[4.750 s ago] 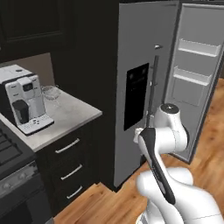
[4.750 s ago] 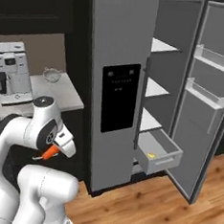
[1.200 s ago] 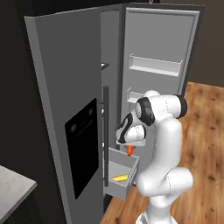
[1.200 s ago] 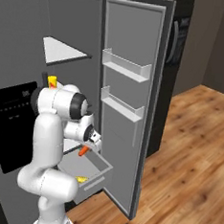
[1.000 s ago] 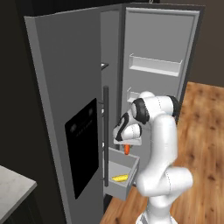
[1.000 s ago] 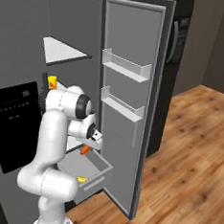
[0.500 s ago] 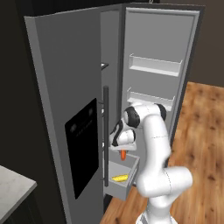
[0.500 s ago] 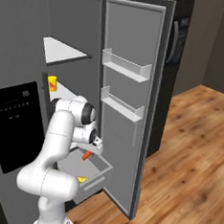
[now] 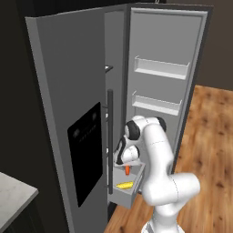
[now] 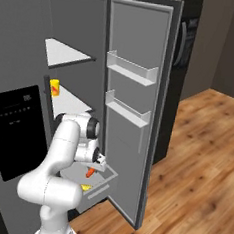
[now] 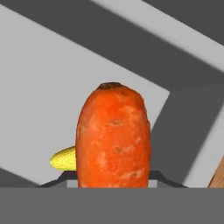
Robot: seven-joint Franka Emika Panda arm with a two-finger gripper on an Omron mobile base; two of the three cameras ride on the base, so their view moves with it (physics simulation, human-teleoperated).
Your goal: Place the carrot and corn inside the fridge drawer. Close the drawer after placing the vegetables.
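The orange carrot [image 9: 127,169] hangs point-down from my gripper [image 9: 127,165], which is shut on it just above the open fridge drawer [image 9: 129,197]. The yellow corn [image 9: 124,185] lies on the drawer's floor, toward its front. From the right base view the carrot [image 10: 90,172] sits over the middle of the light grey drawer [image 10: 108,181], with the corn [image 10: 86,187] below it and my gripper [image 10: 92,167] above. In the hand view the carrot [image 11: 113,140] stands large at the centre, and the corn [image 11: 63,158] peeks out to its left on the drawer floor [image 11: 39,96].
The fridge's right door [image 10: 134,115] stands wide open with two white door shelves [image 10: 131,70]. The left door [image 9: 73,123] with its dark panel and bar handle [image 9: 109,141] flanks the drawer. A yellow container [image 10: 55,88] rests on an inner shelf. Wood floor [image 10: 200,161] lies to the right.
The camera has moved from the counter to the fridge. In the last second my arm has reached further in and lower, bringing the held carrot closer over the drawer. The corn has not moved.
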